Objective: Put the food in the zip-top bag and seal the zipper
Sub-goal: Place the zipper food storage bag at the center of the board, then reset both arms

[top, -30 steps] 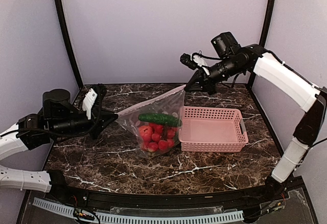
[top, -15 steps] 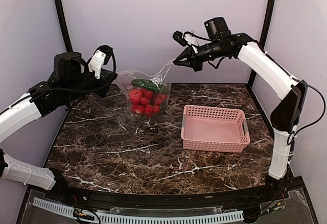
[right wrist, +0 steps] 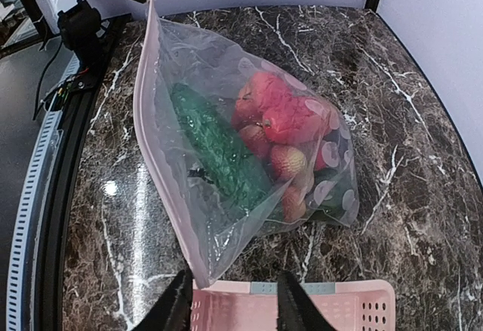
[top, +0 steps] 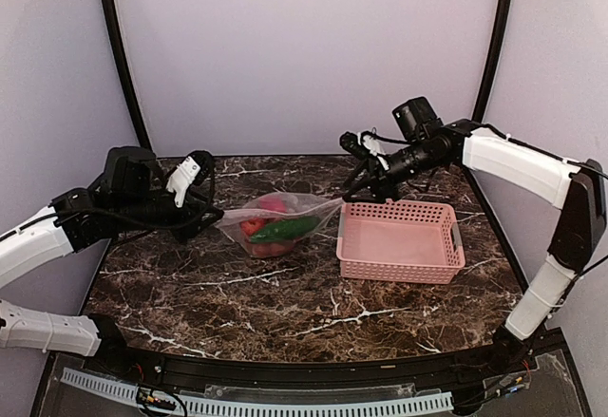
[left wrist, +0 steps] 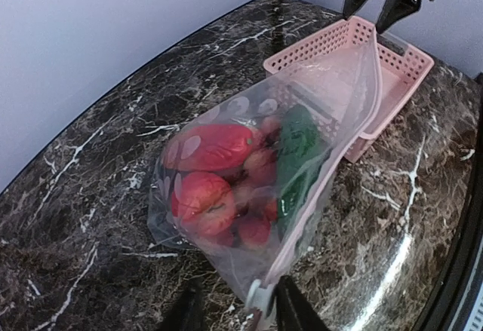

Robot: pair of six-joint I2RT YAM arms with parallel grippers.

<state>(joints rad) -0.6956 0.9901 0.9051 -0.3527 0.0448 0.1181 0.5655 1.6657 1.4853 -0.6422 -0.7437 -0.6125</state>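
Here, the zip-top bag (top: pixel 275 222), holding the food (top: pixel 274 231), is in the air above the table (top: pixel 285 293) just left of the pink basket (top: pixel 399 246). Its zipper (right wrist: pixel 140 82) runs between the left gripper (top: pixel 213 216) and the right gripper (top: pixel 351 189), whose jaws stand apart around the bag's end corners.

The zip-top bag (left wrist: pixel 249 108) is thin, clear, floppy plastic, glossy and creased, printed with pale spots. Its zipper (right wrist: pixel 141 120) is a smooth whitish-pink strip. The food (left wrist: pixel 207 148) inside looks like shiny moulded plastic, and the cucumber (right wrist: pixel 219 154) is bumpy. The table (top: pixel 285 303) is polished, dark and marble-patterned, and reflects light. The basket (top: pixel 399 271) is matt pink plastic lattice.
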